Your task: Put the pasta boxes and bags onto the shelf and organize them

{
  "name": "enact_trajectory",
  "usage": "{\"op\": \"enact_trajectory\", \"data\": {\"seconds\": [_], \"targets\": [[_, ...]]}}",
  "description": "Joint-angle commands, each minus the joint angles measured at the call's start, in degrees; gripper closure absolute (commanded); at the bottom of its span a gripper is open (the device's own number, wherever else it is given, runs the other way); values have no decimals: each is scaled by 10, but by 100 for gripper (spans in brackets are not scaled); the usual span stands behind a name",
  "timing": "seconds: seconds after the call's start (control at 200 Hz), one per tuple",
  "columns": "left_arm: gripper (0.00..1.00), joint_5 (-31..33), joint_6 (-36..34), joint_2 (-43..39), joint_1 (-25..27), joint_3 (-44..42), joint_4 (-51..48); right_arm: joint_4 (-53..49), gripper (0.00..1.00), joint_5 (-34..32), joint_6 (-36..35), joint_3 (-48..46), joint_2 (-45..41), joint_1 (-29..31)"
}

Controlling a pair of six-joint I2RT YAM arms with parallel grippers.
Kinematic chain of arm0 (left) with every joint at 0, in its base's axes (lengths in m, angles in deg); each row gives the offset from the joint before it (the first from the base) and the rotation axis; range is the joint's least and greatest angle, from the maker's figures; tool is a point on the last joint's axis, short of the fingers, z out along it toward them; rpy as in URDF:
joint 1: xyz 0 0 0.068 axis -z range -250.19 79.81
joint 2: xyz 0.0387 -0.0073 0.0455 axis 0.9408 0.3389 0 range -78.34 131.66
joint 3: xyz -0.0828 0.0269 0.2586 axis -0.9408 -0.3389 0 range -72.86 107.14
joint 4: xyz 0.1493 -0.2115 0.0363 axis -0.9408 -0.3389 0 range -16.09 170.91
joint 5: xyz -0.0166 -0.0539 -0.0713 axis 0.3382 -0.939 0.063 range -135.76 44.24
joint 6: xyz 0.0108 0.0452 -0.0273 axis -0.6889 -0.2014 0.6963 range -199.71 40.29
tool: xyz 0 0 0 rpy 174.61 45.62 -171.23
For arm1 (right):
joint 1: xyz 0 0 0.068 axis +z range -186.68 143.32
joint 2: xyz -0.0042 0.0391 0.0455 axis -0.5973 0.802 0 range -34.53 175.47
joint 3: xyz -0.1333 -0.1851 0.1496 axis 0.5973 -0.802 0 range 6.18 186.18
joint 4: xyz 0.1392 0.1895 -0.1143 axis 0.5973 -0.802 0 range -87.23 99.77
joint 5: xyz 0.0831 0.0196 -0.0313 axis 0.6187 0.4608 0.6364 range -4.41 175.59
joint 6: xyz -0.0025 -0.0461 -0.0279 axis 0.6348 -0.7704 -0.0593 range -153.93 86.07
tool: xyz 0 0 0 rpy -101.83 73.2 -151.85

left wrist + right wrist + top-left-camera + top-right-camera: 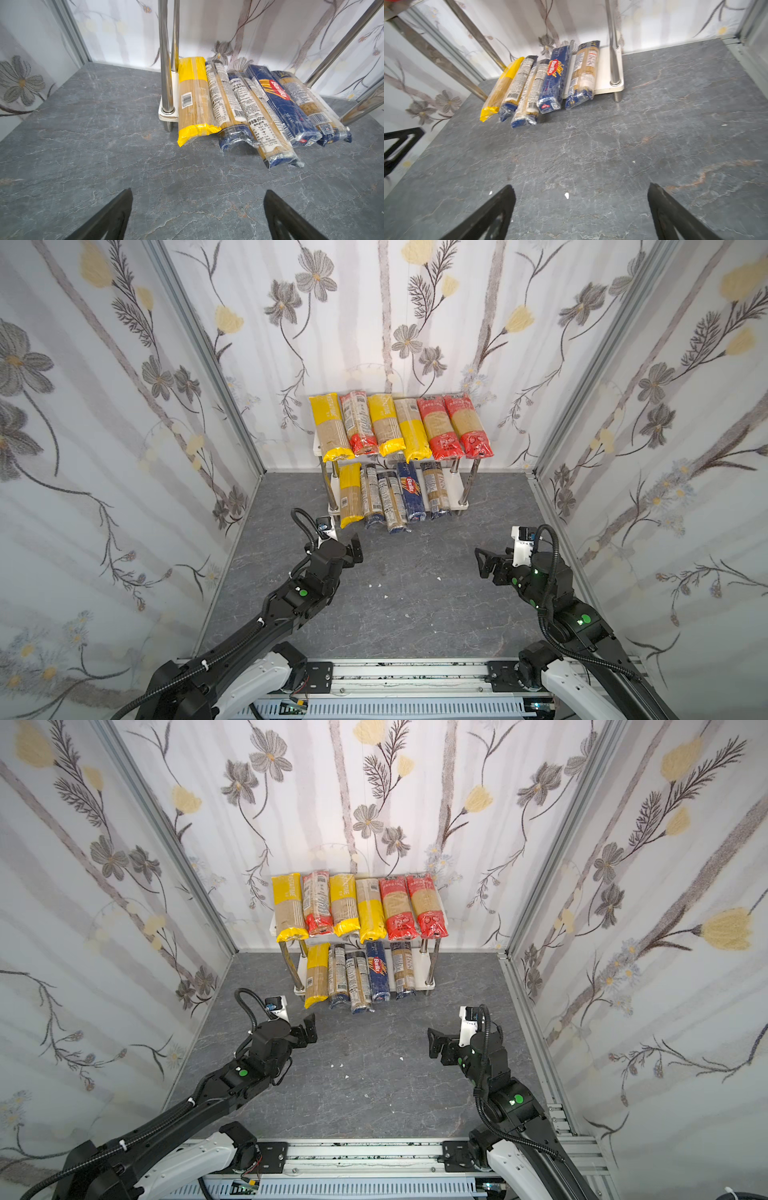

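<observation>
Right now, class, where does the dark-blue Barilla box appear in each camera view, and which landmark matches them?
In a top view: Barilla box on the shelf, lower board, fourth from left.
In a top view: the box, same slot.
Left wrist: the box, fourth pack from the yellow-ended bag.
Right wrist: the box, likewise.
Landmark: that yellow-ended bag, everywhere.

Right gripper [581, 187]: jaws spread wide, nothing between them, over the grey marbled tabletop [675, 124].

Shelf [604, 68], lower board: five packs lie side by side, their near ends projecting past the board's near edge. From left to right: yellow-ended bag [502, 87], first labelled bag [517, 83], second labelled bag [530, 93], Barilla box [555, 81], blue-ended bag [583, 72].

Bare board shows at the right, by the chrome leg [613, 52].

White crumbs [566, 195] lie on the tabletop near the gripper.
</observation>
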Motion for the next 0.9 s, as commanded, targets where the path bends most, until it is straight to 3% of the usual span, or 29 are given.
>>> {"op": "enact_trajectory", "data": {"seconds": [0.0, 0.22, 0.35, 0.54, 0.664, 0.799, 0.894], "targets": [[0, 80, -6, -35, 9, -25, 10, 36, 0, -85, 14, -23, -19, 6], [0, 125, -24, -55, 10, -71, 39, 74, 0, -207, 21, -85, -47, 19], [0, 140, -100, -77, 10, -156, 185, 95, 0, -282, 5, -93, -24, 19], [0, 132, -119, -135, -8, -210, 256, 181, 0, -278, -37, -122, -34, 18], [0, 103, -131, -154, -52, -236, 311, 322, 0, -294, -118, -202, -74, 17], [0, 68, -135, -114, -114, -237, 353, 436, 0, -322, -158, -261, -83, 2], [0, 58, -150, -51, -144, -239, 401, 507, 0, -281, -175, -283, -54, -34]]}}
